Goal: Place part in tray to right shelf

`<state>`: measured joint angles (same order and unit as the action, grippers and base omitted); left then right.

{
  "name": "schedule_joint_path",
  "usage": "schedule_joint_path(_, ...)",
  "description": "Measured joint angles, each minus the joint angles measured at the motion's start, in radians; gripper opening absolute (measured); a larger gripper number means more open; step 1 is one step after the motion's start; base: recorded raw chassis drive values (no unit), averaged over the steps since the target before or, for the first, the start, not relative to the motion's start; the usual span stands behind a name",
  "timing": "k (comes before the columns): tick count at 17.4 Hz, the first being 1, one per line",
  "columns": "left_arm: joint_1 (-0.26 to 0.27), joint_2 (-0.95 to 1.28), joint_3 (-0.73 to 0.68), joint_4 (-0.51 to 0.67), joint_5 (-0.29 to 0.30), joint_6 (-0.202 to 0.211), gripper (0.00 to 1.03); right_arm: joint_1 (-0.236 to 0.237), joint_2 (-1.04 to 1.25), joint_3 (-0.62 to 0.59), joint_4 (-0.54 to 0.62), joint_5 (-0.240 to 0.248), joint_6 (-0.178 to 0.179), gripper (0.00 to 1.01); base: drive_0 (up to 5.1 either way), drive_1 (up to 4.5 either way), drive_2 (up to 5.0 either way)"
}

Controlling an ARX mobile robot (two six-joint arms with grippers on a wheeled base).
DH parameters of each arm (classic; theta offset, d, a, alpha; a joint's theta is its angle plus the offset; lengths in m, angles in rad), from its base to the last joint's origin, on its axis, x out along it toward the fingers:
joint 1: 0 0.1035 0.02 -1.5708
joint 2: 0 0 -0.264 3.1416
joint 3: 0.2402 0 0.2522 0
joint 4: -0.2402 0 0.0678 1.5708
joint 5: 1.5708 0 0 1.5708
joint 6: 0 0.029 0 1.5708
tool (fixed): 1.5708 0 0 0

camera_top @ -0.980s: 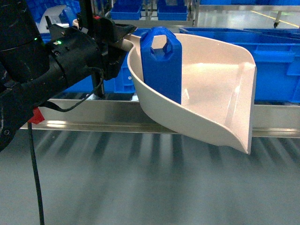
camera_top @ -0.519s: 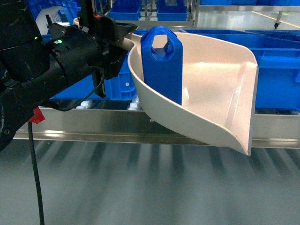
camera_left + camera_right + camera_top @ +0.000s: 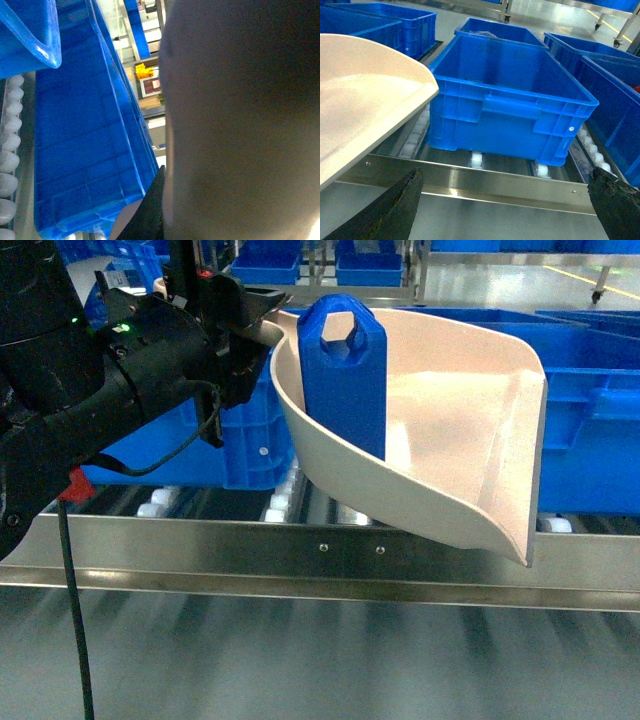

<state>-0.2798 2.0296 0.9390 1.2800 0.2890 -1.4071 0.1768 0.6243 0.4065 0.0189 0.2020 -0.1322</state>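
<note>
Behind the tray's (image 3: 450, 430) wall, the part's (image 3: 343, 380) base hides; left claw (image 3: 250, 325) grips the tray's rim, right claw (image 3: 510, 210) spread.

Big blue crate (image 3: 507, 95) sits open-topped, nothing visible inside. Second crate (image 3: 502, 31) right behind it, something pale and crumpled inside, unclear what. More crates left (image 3: 375, 25) and right (image 3: 610, 85), the right ones cropped. In head view a blue crate (image 3: 225, 435) stands at left, another (image 3: 595, 430) at right, more blue bins (image 3: 325, 260) farther back on a grey floor (image 3: 500, 280) with a yellow line. Left wrist view: ribbed crate wall (image 3: 85, 150) fills the left half; small yellow object (image 3: 144, 71) and a framed sign (image 3: 150, 86) far off, blurred.
</note>
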Motion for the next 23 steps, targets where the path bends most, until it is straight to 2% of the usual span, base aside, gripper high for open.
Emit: schedule_joint_path(23,0.000,0.000,0.000,0.000,0.000,0.000,0.15,0.000,0.000,0.000,0.000,0.000,0.000,0.98,0.0,0.00,0.0)
